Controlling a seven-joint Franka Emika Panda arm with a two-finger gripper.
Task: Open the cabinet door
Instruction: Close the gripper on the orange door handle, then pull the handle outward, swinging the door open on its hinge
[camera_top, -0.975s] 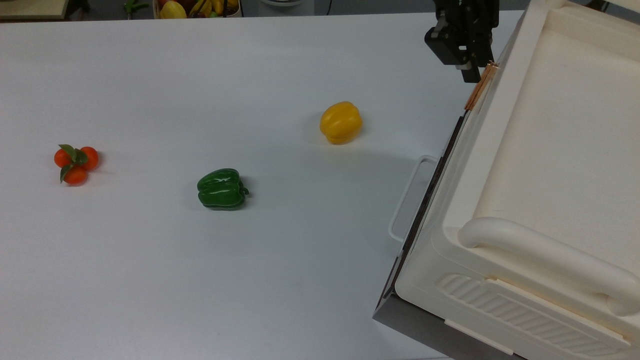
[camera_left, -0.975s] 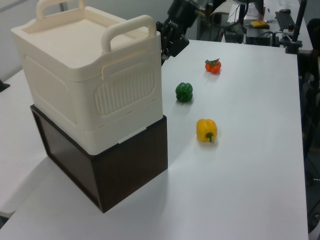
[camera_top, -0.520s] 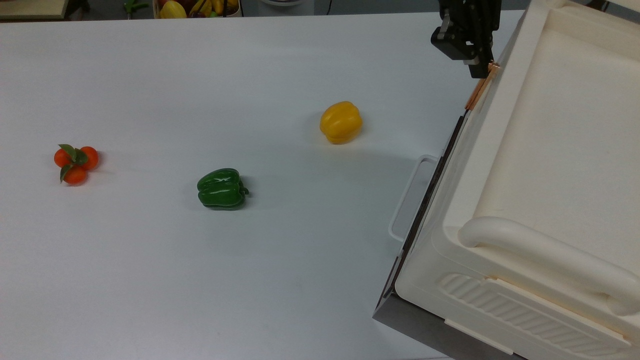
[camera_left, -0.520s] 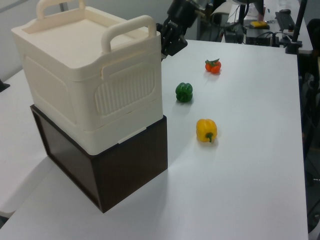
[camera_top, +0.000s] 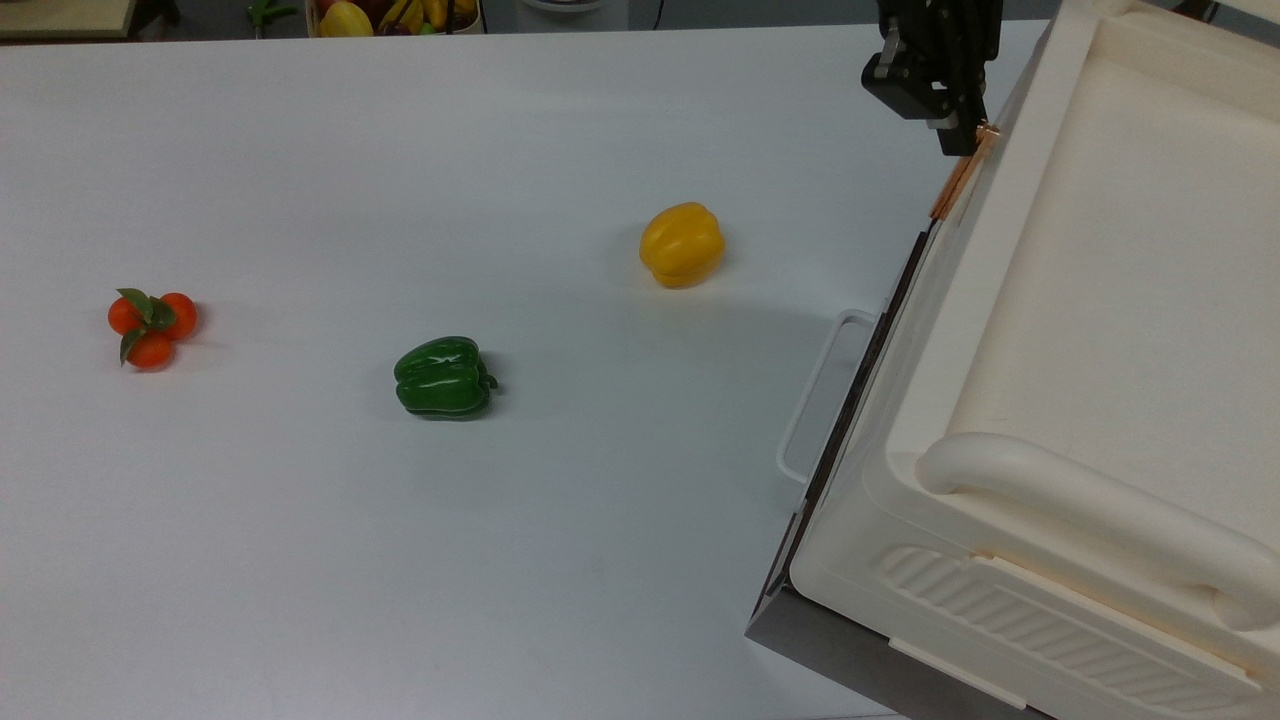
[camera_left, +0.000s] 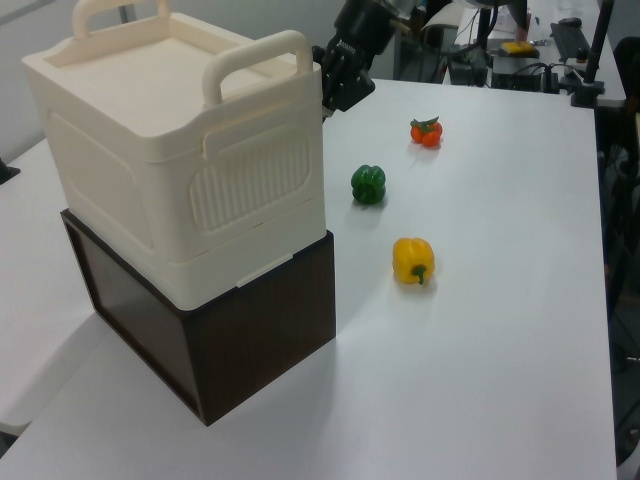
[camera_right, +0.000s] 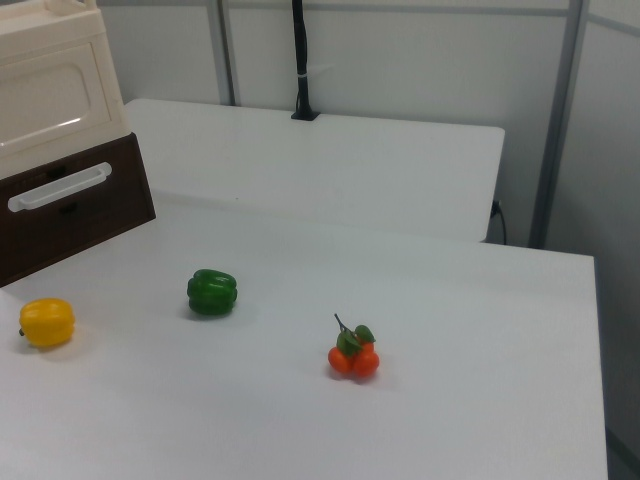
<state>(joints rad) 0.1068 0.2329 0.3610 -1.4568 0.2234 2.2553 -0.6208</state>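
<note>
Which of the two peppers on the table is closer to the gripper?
The yellow pepper. In the top view it lies nearer the gripper at the cabinet's copper handle; the green pepper lies farther away, toward the oranges.

Yellow pepper (camera_top: 682, 244) nearest the cabinet (camera_top: 1090, 330) – wide tabletop (camera_top: 400, 560) gap between

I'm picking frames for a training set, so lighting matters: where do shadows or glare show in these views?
Top view: soft, even light; the yellow pepper casts a faint shadow on the table, and the green pepper carries small white highlights. Left view: a mild shadow lies beside the dark base under the cabinet. Right view: a pale sheen crosses the cabinet door.
</note>
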